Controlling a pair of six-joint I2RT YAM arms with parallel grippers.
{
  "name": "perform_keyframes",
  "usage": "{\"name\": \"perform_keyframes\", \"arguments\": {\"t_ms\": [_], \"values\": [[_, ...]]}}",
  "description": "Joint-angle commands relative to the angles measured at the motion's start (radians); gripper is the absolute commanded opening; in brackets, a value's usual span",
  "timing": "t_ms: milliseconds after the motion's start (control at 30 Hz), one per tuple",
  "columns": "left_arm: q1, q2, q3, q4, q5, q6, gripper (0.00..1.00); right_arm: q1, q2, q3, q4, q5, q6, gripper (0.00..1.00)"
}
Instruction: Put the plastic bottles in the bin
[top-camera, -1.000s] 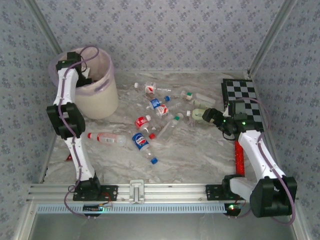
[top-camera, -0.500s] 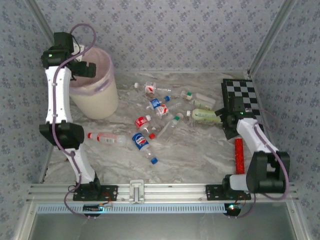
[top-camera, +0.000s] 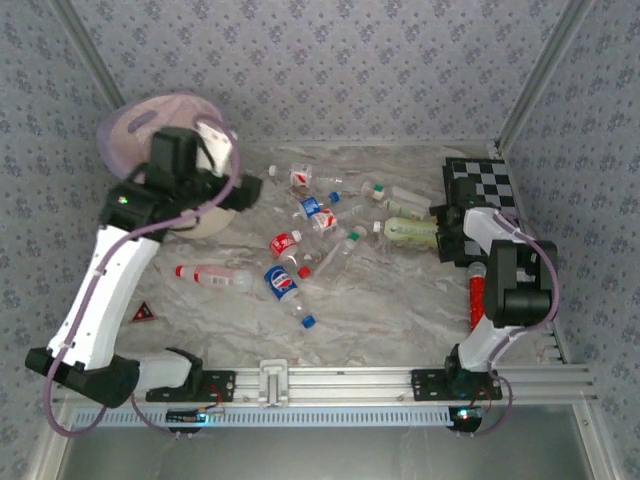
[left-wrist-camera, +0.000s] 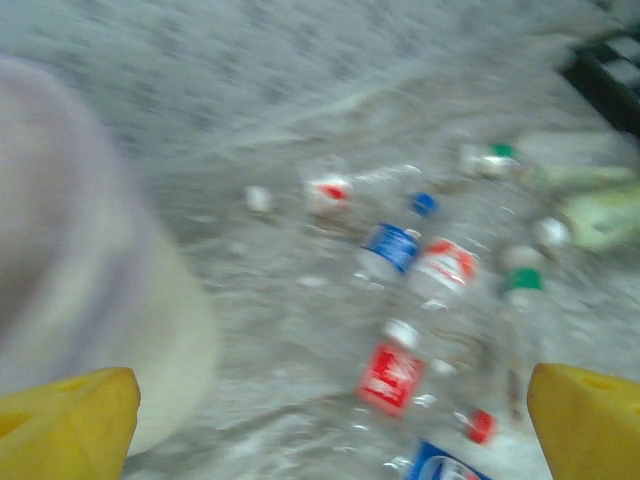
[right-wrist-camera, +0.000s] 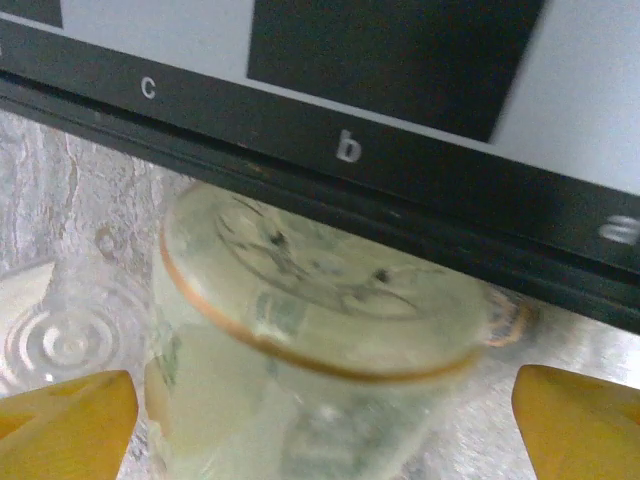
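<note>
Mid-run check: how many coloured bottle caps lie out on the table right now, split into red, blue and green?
Red caps: 2
Blue caps: 2
Green caps: 2
Total: 6

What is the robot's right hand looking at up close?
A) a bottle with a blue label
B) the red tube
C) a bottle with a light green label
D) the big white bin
C: in the right wrist view the bottle with the light green label lies bottom-first just ahead of the open right gripper, by the edge of the chequered board.
</note>
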Motion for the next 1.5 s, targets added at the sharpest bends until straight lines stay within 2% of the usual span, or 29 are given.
{"name": "perform_keyframes", "arguments": {"t_ms": [0,133,233,367,467,567,633,667,767,933,967,1033,1100,1200,1233,1467], "values": [[-0.101,-0.034,-0.170,0.162,0.034,-0.104,0.99,0.005,0.037,0.043,-0.001,0.023,0.065,0.98],[-0.215,-0.076,-0.359,0.294,0.001,-0.217,0.99,0.013,0.053,0.045,0.013,0.049,0.070,0.93],[-0.275,-0.084,-0.473,0.398,0.000,-0.298,0.99,0.015,0.046,0.036,0.007,0.057,0.056,0.82],[-0.290,-0.074,-0.545,0.522,0.048,-0.370,0.99,0.027,-0.002,0.018,-0.011,0.085,0.022,0.68],[-0.290,-0.046,-0.522,0.539,0.077,-0.375,0.99,0.033,-0.054,0.009,-0.034,0.100,-0.037,0.58],[-0.290,-0.012,-0.486,0.546,0.111,-0.383,0.99,0.047,-0.140,-0.012,-0.042,0.120,-0.151,0.56],[-0.290,0.015,-0.473,0.564,0.148,-0.398,0.99,0.061,-0.202,-0.026,-0.048,0.139,-0.273,0.50],[-0.289,0.030,-0.466,0.572,0.164,-0.404,0.99,0.067,-0.236,-0.036,-0.049,0.144,-0.343,0.43],[-0.290,0.073,-0.471,0.639,0.220,-0.419,0.99,0.080,-0.334,-0.066,-0.027,0.114,-0.554,0.34],[-0.291,0.176,-0.432,0.691,0.295,-0.439,0.99,0.139,-0.459,-0.076,-0.017,-0.040,-0.891,0.30],[-0.293,0.196,-0.429,0.719,0.321,-0.448,0.99,0.148,-0.474,-0.077,-0.008,-0.113,-0.952,0.31],[-0.297,0.234,-0.433,0.794,0.376,-0.480,0.99,0.158,-0.482,-0.073,0.010,-0.336,-1.086,0.33],[-0.308,0.275,-0.429,0.863,0.427,-0.512,0.99,0.181,-0.477,-0.069,0.023,-0.438,-1.105,0.33],[-0.345,0.320,-0.403,0.853,0.419,-0.480,0.98,0.212,-0.470,-0.067,0.074,-0.559,-1.104,0.31],[-0.354,0.326,-0.401,0.853,0.419,-0.471,0.97,0.225,-0.466,-0.064,0.090,-0.588,-1.103,0.26],[-0.374,0.355,-0.402,0.895,0.432,-0.477,0.94,0.309,-0.413,-0.021,0.124,-0.682,-1.093,0.24]]}}
